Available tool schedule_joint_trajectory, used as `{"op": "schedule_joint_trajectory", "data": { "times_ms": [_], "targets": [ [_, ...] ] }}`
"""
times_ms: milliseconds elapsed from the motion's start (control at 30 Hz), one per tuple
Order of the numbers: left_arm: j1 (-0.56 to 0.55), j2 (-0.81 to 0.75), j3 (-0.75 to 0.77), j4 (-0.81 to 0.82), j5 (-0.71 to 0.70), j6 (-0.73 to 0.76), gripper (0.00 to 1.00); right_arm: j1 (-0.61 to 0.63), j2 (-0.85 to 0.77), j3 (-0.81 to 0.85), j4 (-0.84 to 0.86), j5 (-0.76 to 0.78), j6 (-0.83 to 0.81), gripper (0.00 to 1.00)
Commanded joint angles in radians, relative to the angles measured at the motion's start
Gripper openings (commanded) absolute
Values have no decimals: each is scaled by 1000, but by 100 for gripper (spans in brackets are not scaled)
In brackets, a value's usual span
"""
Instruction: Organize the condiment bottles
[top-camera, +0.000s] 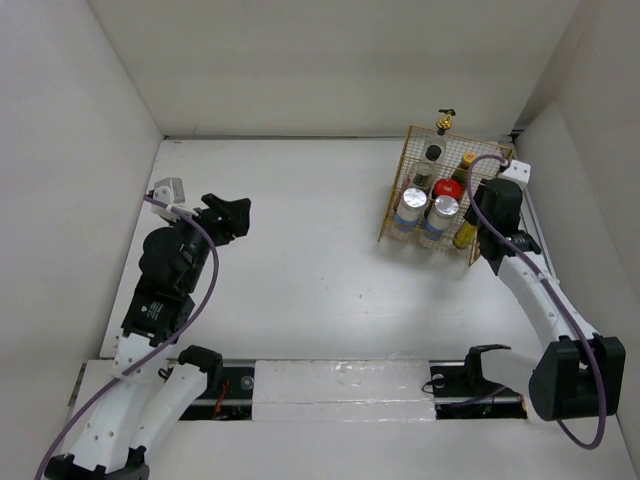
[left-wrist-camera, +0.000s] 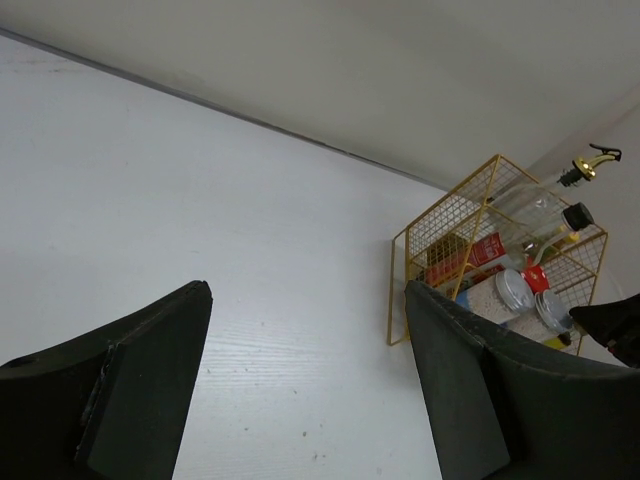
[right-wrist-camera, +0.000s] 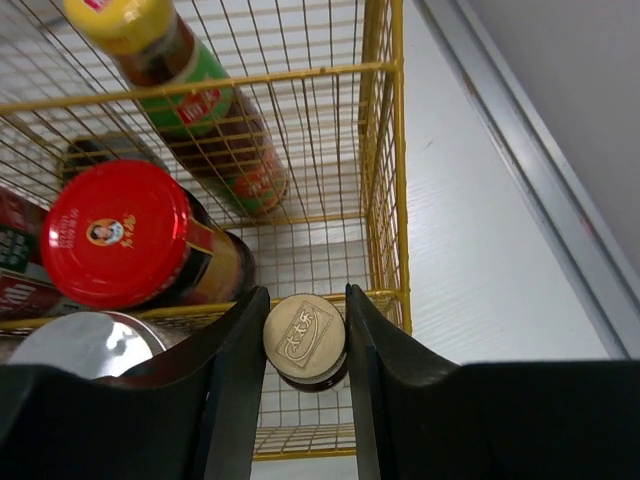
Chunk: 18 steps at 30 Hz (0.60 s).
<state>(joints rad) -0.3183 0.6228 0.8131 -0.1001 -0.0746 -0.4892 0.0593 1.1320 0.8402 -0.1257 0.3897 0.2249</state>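
Observation:
My right gripper (right-wrist-camera: 305, 293) is opening around the brass cap of the small yellow bottle (right-wrist-camera: 305, 340), which is upright at the near right corner of the gold wire basket (right-wrist-camera: 385, 150). The basket holds the red-lidded dark jar (right-wrist-camera: 115, 232), the green gold-capped bottle (right-wrist-camera: 200, 110) and a silver-lidded jar (right-wrist-camera: 80, 345). In the top view I see the pump-top bottle (top-camera: 444, 122), the black-capped bottle (top-camera: 433, 152), two silver lids (top-camera: 413, 200) and the yellow bottle (top-camera: 463, 236). My left gripper (top-camera: 232, 215) is open and empty, far left of the basket (top-camera: 392, 205).
White walls enclose the table on the left, back and right. The right wall runs close beside the basket (left-wrist-camera: 440, 215). A grey seam (right-wrist-camera: 520, 140) runs along the table's right edge. Bare white tabletop (top-camera: 300, 240) lies between the two arms.

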Motion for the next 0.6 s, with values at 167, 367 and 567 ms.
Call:
{"op": "schedule_joint_trajectory", "data": {
  "times_ms": [167,367,567],
  "targets": [
    [5,11,9,45,28,3,75,-19,5,-10,113,-32,37,56],
    [5,23,9,45,29,3,75,-19,-76,-1,95,-43,37,72],
    [5,44,18,45,50,12,79,-10,-222,36,109,-141,19,76]
  ]
}}
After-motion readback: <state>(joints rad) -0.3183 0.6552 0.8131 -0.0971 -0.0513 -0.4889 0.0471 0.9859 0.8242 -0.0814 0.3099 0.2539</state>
